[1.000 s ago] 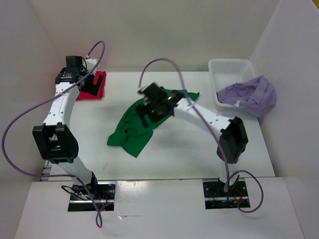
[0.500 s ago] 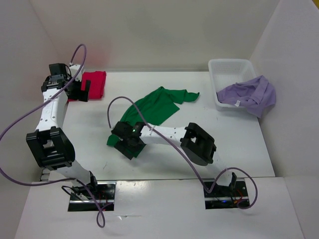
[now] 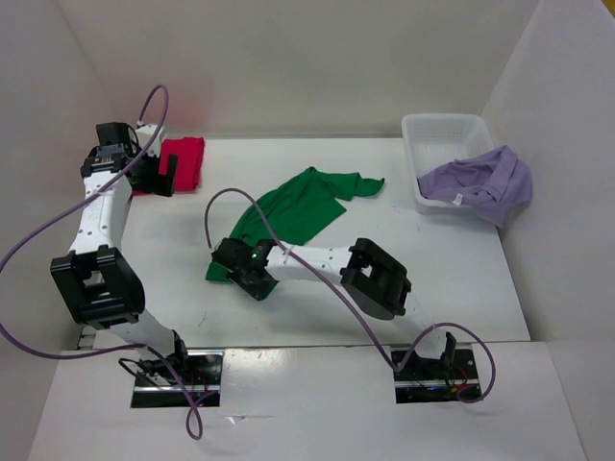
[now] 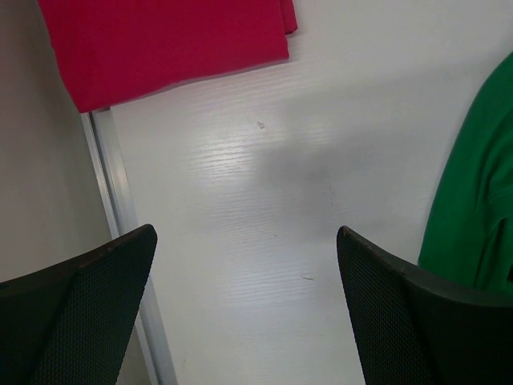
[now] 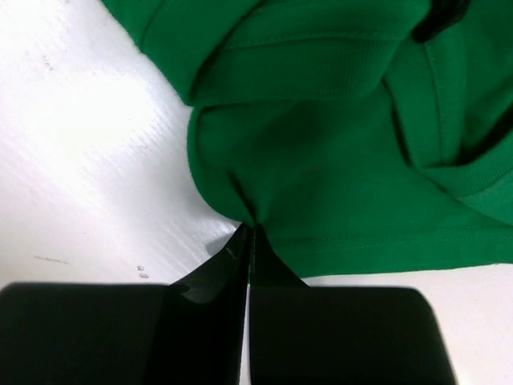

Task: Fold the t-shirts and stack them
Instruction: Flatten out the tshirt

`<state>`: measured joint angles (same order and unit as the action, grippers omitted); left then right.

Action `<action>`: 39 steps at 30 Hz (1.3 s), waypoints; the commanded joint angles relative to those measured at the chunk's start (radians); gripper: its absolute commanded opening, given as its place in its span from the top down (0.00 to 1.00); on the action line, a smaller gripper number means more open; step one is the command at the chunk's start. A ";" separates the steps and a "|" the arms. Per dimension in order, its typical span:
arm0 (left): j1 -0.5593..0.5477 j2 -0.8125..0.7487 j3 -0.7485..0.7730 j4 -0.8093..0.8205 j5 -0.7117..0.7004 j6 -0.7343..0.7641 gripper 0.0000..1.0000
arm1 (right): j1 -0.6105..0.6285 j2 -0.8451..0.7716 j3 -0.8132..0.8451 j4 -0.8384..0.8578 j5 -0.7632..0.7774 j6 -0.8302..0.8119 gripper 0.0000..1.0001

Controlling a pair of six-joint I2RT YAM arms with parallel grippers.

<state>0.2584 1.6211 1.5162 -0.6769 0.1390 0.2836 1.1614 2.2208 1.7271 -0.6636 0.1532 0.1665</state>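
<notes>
R end effector (image 3: pixel 256 282) is pinching the near-left edge of the green t-shirt (image 3: pixel 300 206). In the R wrist view its fingers (image 5: pixel 208 321) are pressing flat together w/ a small pucker of green cloth caught at the tips. The shirt is lying spread and rumpled across the middle of the table (image 3: pixel 404 250), running diagonally from that near-left corner up to a sleeve pointing toward the far right. Folds and a stitched hem band are showing in the cloth just beyond the tips.

L end effector (image 3: pixel 159 175) is sitting over the far-left part of the table w/ its fingers spread wide, gripping nothing, only bare table showing between them. It's just beside the red t-shirt (image 3: pixel 183 161), which is lying as a neat folded-looking rectangle in the far-left corner next to the side wall (image 3: pixel 58 115). L wrist view is catching the red shirt's edge at top and a bit of the green one at right.

Lavender t-shirt (image 3: pixel 480 182) is draping over the near-right rim of the white basket (image 3: pixel 437 125) at far right, partly inside and partly hanging out.
</notes>
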 commanded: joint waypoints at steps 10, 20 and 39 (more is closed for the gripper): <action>0.094 -0.072 0.058 0.002 0.099 -0.047 0.01 | -0.115 -0.029 1.138 -0.162 -0.260 -0.001 1.00; 0.117 -0.043 0.142 -0.016 0.131 -0.057 0.01 | -0.484 -0.272 0.981 -0.300 0.039 0.102 1.00; -0.468 -0.107 -0.233 -0.233 -0.025 0.495 0.01 | -0.836 -0.553 -0.214 0.007 -0.267 0.321 1.00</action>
<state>-0.1764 1.5913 1.3594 -0.8295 0.1886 0.6331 0.3435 1.8244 1.5368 -0.7994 -0.0731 0.4511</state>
